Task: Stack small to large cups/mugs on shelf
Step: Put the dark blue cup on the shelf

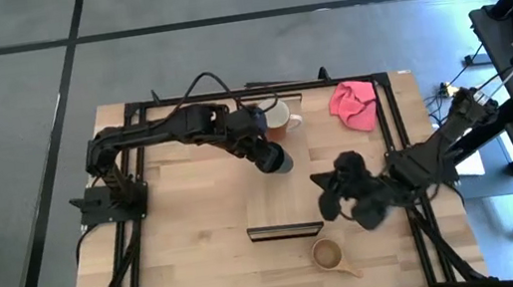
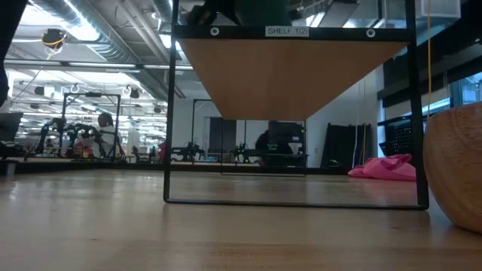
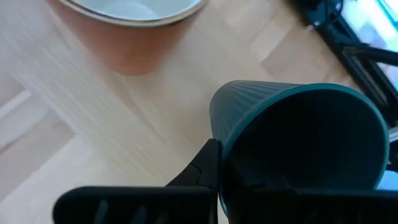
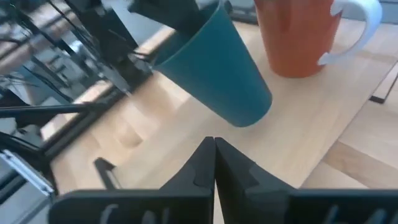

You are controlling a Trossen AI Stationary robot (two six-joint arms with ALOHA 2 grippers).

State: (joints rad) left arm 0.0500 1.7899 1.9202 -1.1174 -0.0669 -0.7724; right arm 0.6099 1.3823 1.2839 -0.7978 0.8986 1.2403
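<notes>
My left gripper (image 1: pixel 276 159) pinches the dark green cup (image 1: pixel 280 161) at its rim, one finger (image 3: pixel 199 171) outside the ribbed wall, cup tilted and lifted off the shelf (image 1: pixel 212 185). My left arm reaches from the table's left side across to the cup, elbow bent. Just beside it stands the red-orange mug (image 1: pixel 278 118), white inside, handle pointing right; they look apart. My right gripper (image 1: pixel 329 194) is moving, right of centre, fingers (image 4: pixel 205 163) pressed together, empty, aimed at the green cup. The tan wooden cup (image 1: pixel 329 252) sits on the tabletop (image 1: pixel 204 272) near the front edge, well apart from the others. Pink cloth (image 1: pixel 354 104) at far right. In the low view the shelf's underside fills the top, the wooden cup is cut off at the right edge, and only my right gripper is out of view.
</notes>
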